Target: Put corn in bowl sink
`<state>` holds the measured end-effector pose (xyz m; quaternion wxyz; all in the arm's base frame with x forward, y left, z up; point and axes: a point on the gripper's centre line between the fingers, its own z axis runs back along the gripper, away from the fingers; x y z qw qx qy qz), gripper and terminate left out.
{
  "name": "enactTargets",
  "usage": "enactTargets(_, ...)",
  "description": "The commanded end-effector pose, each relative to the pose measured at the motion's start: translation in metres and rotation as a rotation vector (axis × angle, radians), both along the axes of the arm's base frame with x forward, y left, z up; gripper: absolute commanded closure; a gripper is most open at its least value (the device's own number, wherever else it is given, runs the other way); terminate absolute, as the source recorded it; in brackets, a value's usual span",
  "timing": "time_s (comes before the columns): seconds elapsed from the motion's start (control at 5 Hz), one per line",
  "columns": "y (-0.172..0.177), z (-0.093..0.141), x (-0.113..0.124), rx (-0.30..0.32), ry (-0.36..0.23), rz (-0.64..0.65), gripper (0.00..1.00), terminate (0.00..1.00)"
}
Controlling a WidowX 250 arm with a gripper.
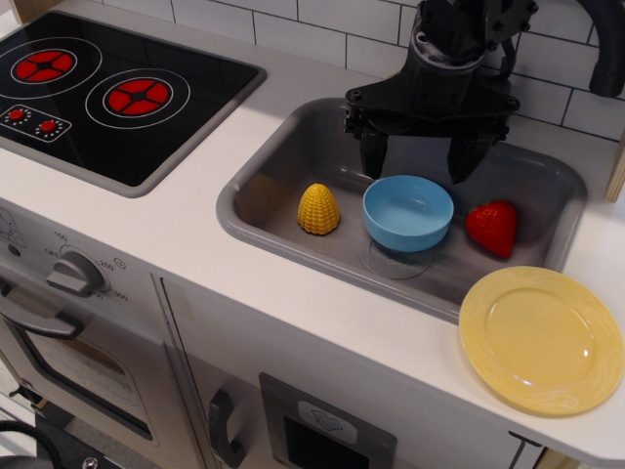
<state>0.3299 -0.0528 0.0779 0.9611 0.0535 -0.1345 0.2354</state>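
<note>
Corn [319,209] sits upright on the floor of the grey sink [283,161], dome end up, its ridged kernel rows facing us, toward the basin's left half. We see it just beside the light-blue bowl [408,212], apart from it by a narrow gap; the bowl stands to its right, mouth up, and holds nothing we can make out. Beyond the bowl, further right in the same basin, lies a red strawberry [492,228], near the bowl but not touching it. Above the bowl's back rim we find the black gripper [418,162], its two fingers spread wide, one on each side of the bowl's far edge, gripping nothing. On the white counter [195,234] at the sink's right front corner rests a flat pale-yellow plate [542,339]. Well to the left, set into the counter, is the black stovetop [107,93] with two red burner rings.
</note>
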Motion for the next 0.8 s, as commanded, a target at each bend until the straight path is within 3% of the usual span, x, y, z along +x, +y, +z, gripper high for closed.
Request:
enactTargets(0.0,0.000,0.000,0.000,0.000,0.000,0.000,0.00,0.00)
enactTargets(0.2,0.035,0.003,0.005,-0.051,0.052,0.251,0.00,0.00)
enactTargets(0.4,0.062,0.005,0.008,-0.086,0.028,0.500,0.00,0.00)
enactTargets(0.6,0.085,-0.002,0.002,-0.119,-0.034,0.746,0.00,0.00)
